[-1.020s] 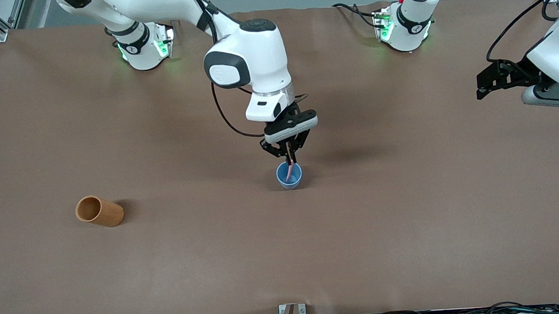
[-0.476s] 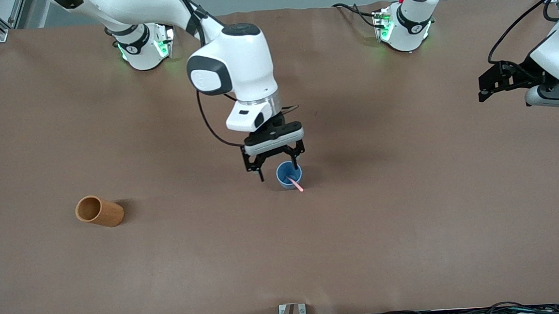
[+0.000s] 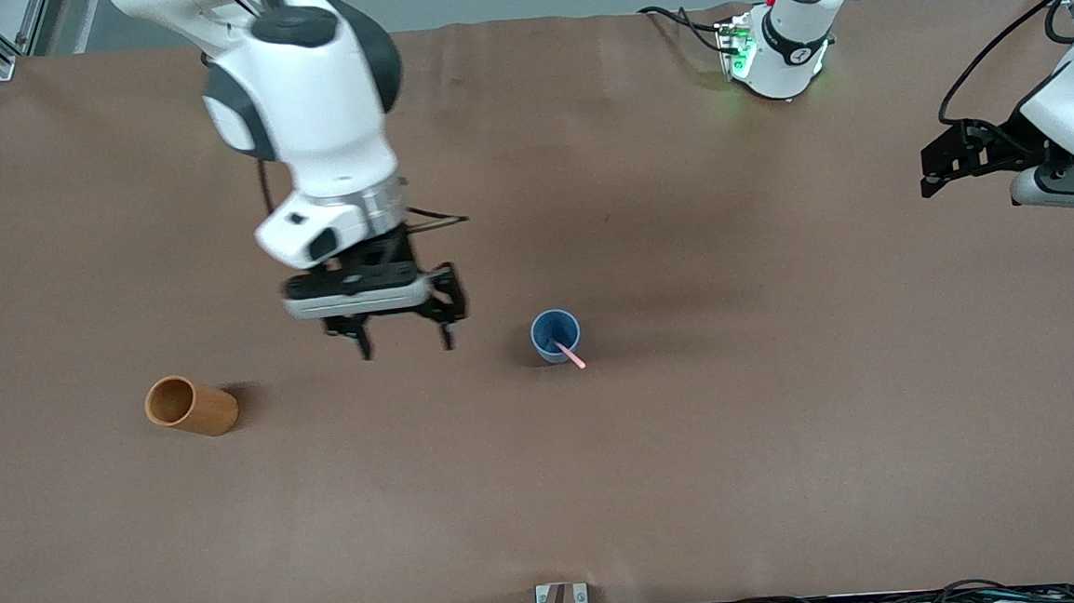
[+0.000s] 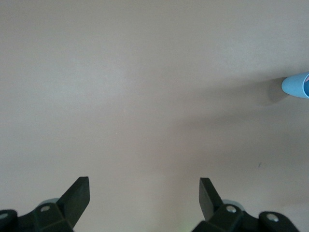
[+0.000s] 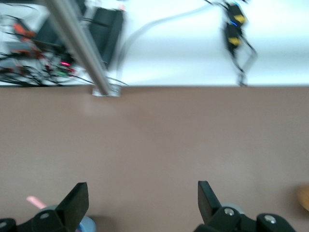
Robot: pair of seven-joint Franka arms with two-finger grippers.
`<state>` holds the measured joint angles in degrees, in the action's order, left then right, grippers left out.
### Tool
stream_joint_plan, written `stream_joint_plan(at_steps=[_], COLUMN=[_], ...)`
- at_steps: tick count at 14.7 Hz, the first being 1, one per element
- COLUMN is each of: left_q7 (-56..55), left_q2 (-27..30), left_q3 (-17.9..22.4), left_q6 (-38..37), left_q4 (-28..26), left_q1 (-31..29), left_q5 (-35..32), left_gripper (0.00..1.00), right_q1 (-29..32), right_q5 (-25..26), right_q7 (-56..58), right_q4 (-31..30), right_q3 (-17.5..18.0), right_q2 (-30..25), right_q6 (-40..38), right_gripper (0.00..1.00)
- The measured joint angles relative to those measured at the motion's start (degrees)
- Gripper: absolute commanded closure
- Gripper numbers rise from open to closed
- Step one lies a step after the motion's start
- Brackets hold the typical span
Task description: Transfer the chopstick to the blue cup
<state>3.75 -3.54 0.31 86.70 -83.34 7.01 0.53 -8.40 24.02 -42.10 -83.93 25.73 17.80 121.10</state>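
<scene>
The blue cup (image 3: 555, 336) stands upright mid-table. The pink chopstick (image 3: 569, 354) rests inside it, leaning over the rim on the side nearest the front camera. My right gripper (image 3: 407, 349) hangs open and empty over bare table between the blue cup and the brown cup. In the right wrist view the right gripper (image 5: 141, 186) is spread wide, with the blue cup (image 5: 87, 225) and the chopstick tip (image 5: 35, 201) at the frame's edge. My left gripper (image 3: 928, 177) waits at the left arm's end of the table. It shows open (image 4: 143, 181) over bare table, the blue cup (image 4: 296, 86) far off.
An orange-brown cup (image 3: 191, 407) stands upright toward the right arm's end of the table, its mouth facing up. A metal bracket (image 3: 560, 600) and cables sit at the table edge nearest the front camera.
My right gripper opened and let go of the chopstick, which now leans in the blue cup. The gripper then moved off toward the brown cup. The left arm barely shifted.
</scene>
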Motion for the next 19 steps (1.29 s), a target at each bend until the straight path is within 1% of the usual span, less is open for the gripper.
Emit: stream_joint_plan(at_steps=[2,3,4,8,10,11,12,13,15,19], left_q7=[0.00,0.00,0.00,0.00,0.00,0.00,0.00,0.00,0.00,0.00], left_q2=[-0.01,-0.02,-0.04,-0.19,-0.27,-0.29,-0.30,-0.30,-0.30,-0.31], left_q3=[0.02,0.02,0.02,-0.02,-0.02,-0.01,-0.01,-0.01,-0.01,0.00], left_q6=[0.14,0.21,0.28,0.33,0.33,0.33,0.33,0.34,0.34,0.34], left_q4=[0.02,0.07,0.15,0.42,0.45,0.46,0.48,0.49,0.51,0.51], left_q1=[-0.12,-0.15,-0.16,-0.17,-0.17,-0.17,-0.17,-0.17,-0.17,-0.18], left_q5=[0.00,0.00,0.00,0.00,0.00,0.00,0.00,0.00,0.00,0.00], left_gripper=[0.00,0.00,0.00,0.00,0.00,0.00,0.00,0.00,0.00,0.00], right_q1=[4.66,6.64,7.77,8.30,7.26,6.49,6.00,5.84,5.73,5.95], right_q5=[-6.59,-8.70,-10.39,-19.45,-21.53,-21.82,-21.98,-22.11,-22.27,-22.42], right_q7=[3.30,5.73,8.57,20.68,27.39,30.49,33.20,35.03,36.17,36.99], right_q4=[-0.12,-0.17,-0.24,-0.79,-0.84,-0.85,-0.89,-0.99,-1.54,-1.76], right_q3=[-0.32,-0.93,-2.36,-13.11,-19.41,-22.17,-24.18,-25.35,-25.99,-26.25], right_q2=[-2.95,-4.31,-5.61,-10.71,-12.92,-14.01,-15.16,-16.26,-17.64,-17.64], right_q6=[-6.69,-9.81,-12.86,-21.83,-25.33,-27.14,-29.42,-31.67,-33.78,-33.16], right_gripper=[0.00,0.00,0.00,0.00,0.00,0.00,0.00,0.00,0.00,0.00])
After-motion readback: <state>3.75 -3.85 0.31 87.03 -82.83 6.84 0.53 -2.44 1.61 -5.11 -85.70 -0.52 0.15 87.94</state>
